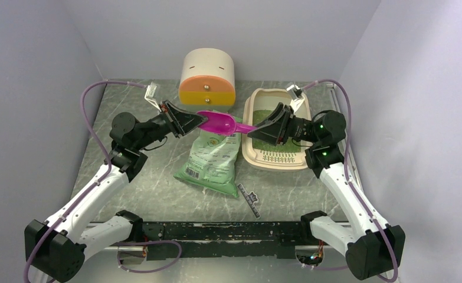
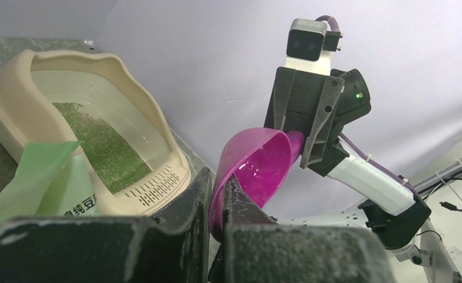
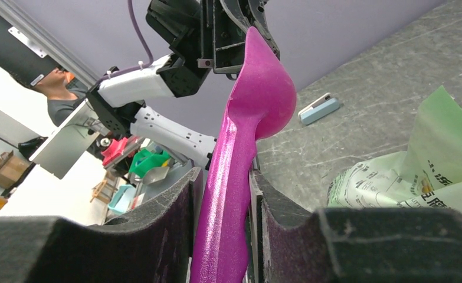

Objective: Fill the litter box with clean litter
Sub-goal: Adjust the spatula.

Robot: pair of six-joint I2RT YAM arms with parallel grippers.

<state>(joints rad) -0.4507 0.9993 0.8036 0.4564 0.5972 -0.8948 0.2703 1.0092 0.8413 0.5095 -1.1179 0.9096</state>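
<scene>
The beige litter box (image 1: 252, 158) lies at the back right with its slotted ledge toward the front. A layer of light-green clean litter (image 1: 265, 141) covers its floor; box (image 2: 16, 88) and litter (image 2: 98, 141) also show in the left wrist view. A magenta scoop (image 1: 219, 122) hangs in the air between both grippers, its bowl empty. My left gripper (image 1: 203, 121) is shut on the bowl's rim (image 2: 216, 188). My right gripper (image 1: 253, 130) is closing on the scoop's handle (image 3: 228, 194).
A green printed bag (image 1: 210, 159) lies under the scoop, left of the box, with its top open (image 3: 435, 135). A round beige-and-orange drawer unit (image 1: 207, 76) stands at the back. A small dark tag (image 1: 251, 199) lies near the front edge.
</scene>
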